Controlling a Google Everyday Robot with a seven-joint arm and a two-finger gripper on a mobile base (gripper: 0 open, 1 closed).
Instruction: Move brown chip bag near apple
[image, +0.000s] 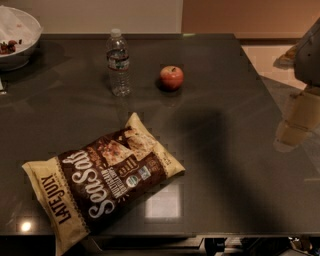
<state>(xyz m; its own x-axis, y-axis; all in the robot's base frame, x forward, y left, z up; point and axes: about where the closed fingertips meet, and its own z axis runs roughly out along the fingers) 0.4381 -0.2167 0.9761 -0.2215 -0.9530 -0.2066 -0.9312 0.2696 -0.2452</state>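
Gripper (294, 125) right edge, grip unclear; bowl (22, 52) holds red bits; brown chip bag (105, 175), apple (171, 78) apart.

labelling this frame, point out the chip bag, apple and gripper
brown chip bag (107, 180), camera view, middle of dark front
apple (171, 77), camera view, red front
gripper (290, 131), camera view, pale end at right edge

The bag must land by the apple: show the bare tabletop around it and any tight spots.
Bare table runs right of the apple to the edge, and in front of it down to the brown chip bag. Tight: the gap between apple and water bottle. The claw hangs at the right side.
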